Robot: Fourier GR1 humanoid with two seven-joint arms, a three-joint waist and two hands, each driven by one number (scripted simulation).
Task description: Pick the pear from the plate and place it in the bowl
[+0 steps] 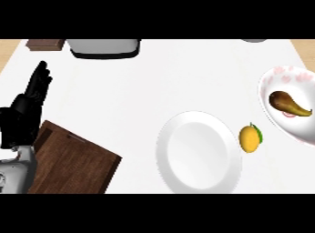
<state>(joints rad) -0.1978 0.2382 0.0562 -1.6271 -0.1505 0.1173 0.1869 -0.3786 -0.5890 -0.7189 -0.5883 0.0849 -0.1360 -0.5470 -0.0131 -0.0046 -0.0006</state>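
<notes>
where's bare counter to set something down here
Widest bare patch: mid-counter, between the left hand, the grey appliance and the white plate. Crowded on the right: the orange fruit sits between plate and bowl, which holds the pear.

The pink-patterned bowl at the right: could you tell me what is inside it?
The bowl holds a brown pear lying on its inner surface. Part of the bowl runs past the view's right edge, so that side cannot be checked.
</notes>
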